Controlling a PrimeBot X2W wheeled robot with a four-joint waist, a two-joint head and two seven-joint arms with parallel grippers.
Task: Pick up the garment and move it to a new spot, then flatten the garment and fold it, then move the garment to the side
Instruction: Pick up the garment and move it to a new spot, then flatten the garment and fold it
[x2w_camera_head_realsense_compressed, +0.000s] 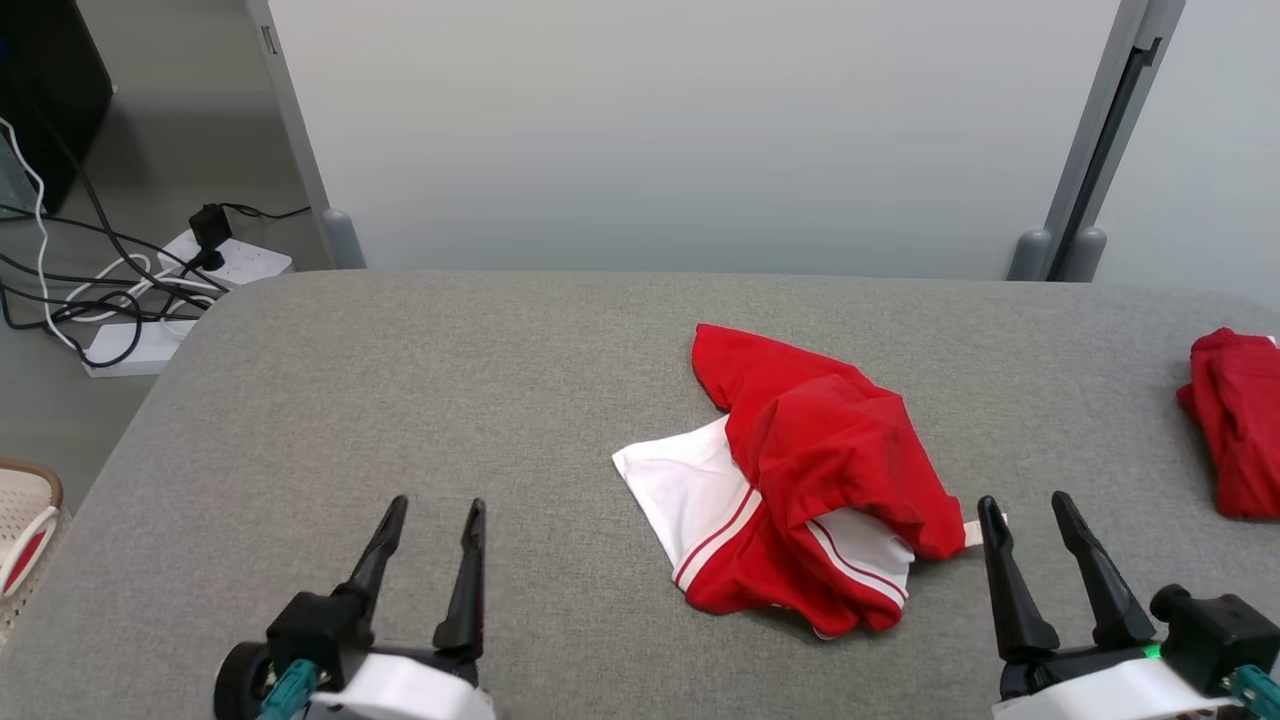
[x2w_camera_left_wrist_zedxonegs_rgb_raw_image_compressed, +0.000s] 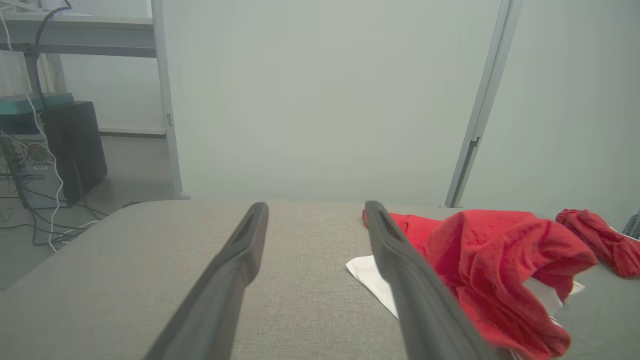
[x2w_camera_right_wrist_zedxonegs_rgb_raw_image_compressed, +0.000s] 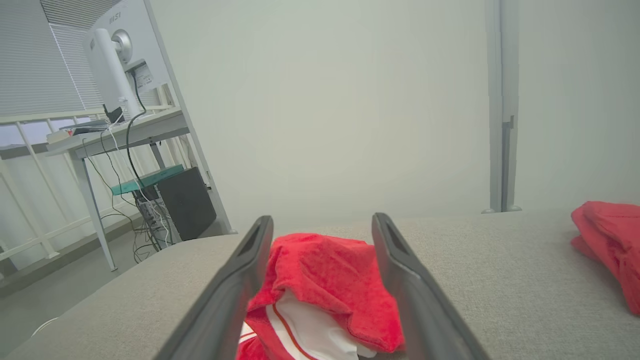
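Observation:
A crumpled red and white garment (x2w_camera_head_realsense_compressed: 800, 480) lies on the grey table (x2w_camera_head_realsense_compressed: 450, 400), right of centre. My left gripper (x2w_camera_head_realsense_compressed: 436, 512) stands open at the lower left, well left of the garment, with nothing between its fingers. In the left wrist view the left gripper (x2w_camera_left_wrist_zedxonegs_rgb_raw_image_compressed: 316, 206) points past the garment (x2w_camera_left_wrist_zedxonegs_rgb_raw_image_compressed: 500, 260), which lies to its right. My right gripper (x2w_camera_head_realsense_compressed: 1026, 507) is open at the lower right, just right of the garment's near corner. Through the right wrist view the right gripper (x2w_camera_right_wrist_zedxonegs_rgb_raw_image_compressed: 322, 220) frames the garment (x2w_camera_right_wrist_zedxonegs_rgb_raw_image_compressed: 325, 280) ahead, apart from it.
A second red cloth (x2w_camera_head_realsense_compressed: 1235, 430) lies bunched at the table's right edge. Power strips and cables (x2w_camera_head_realsense_compressed: 160, 290) sit on the floor beyond the table's left corner. A pale partition wall (x2w_camera_head_realsense_compressed: 700, 130) stands behind the table. A desk with a monitor (x2w_camera_right_wrist_zedxonegs_rgb_raw_image_compressed: 115, 55) is off to one side.

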